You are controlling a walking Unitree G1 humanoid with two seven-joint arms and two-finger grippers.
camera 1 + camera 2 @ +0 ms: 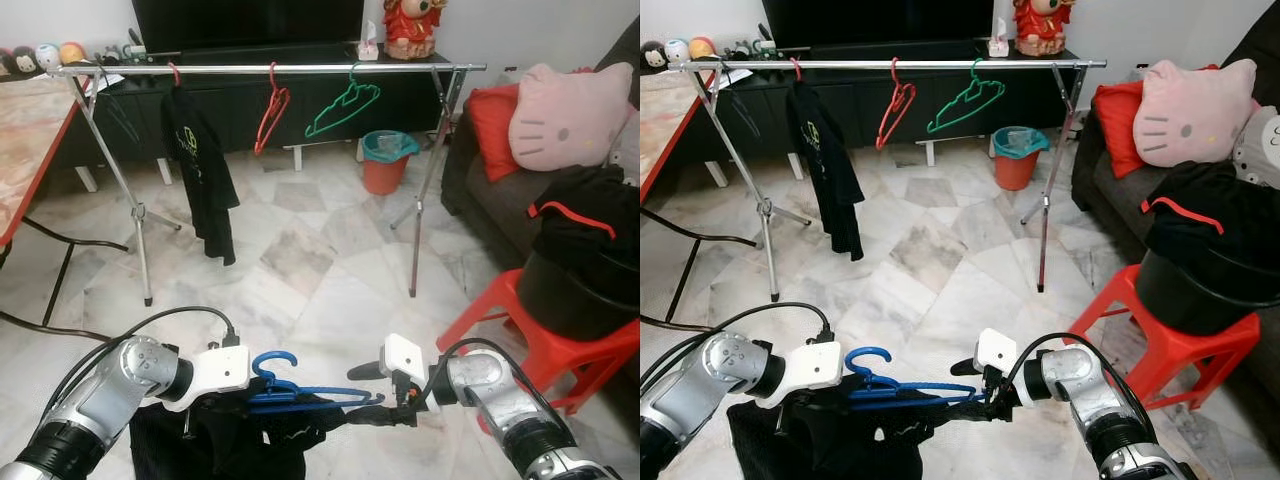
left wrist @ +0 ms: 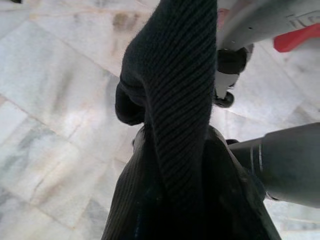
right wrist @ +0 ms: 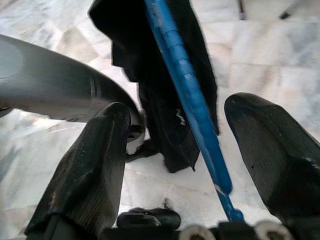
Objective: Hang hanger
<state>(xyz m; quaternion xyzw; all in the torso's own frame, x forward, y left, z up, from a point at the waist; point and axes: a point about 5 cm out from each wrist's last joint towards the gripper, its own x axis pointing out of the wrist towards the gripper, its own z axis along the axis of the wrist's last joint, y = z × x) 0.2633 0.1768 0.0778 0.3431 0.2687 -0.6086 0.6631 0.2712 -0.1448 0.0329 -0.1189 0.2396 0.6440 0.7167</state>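
I see blue hanger (image 1: 300, 393) with black garment (image 1: 235, 440), low before me, long axis running left to right. Left hand (image 1: 215, 400) clamps garment near hook end. Right hand (image 3: 192, 150) is open, fingers (image 3: 85, 170) on both sides of hanger's right arm, not closed. Clothes rail (image 1: 270, 68) is well apart, straight ahead, higher. I judge left hand must carry the load.

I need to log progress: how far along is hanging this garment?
Done: a black shirt already hangs on the silver rail, beside an empty red hanger and a green one. In hand: the left gripper carries the blue plastic hanger with a black garment. Left: hooking it on the rail.
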